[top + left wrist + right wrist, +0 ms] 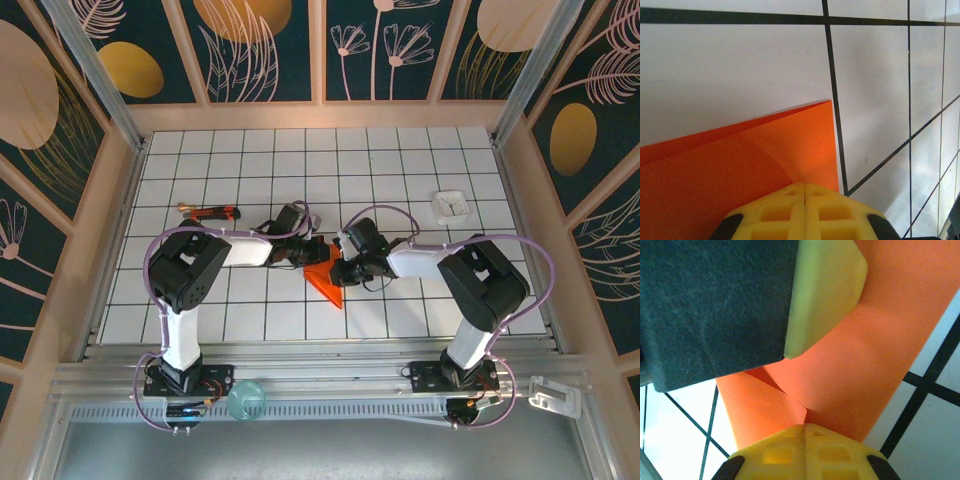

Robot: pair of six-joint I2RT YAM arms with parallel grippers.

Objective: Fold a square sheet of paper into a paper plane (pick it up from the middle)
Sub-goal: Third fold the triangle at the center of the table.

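A red-and-black stick tool [210, 211] lies well left of the left gripper [805, 189], whose fingers are pressed together over the folded orange paper [740, 170]. The right gripper [805, 429], likewise pressed shut on nothing, meets the paper's crease, and the left gripper stands just to its left. A white square object [451, 205] sits well to its right.

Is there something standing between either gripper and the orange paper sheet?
Nothing visible does. The left gripper and right gripper, both shut, sit right at the orange paper. The stick tool and white square lie well away from it.
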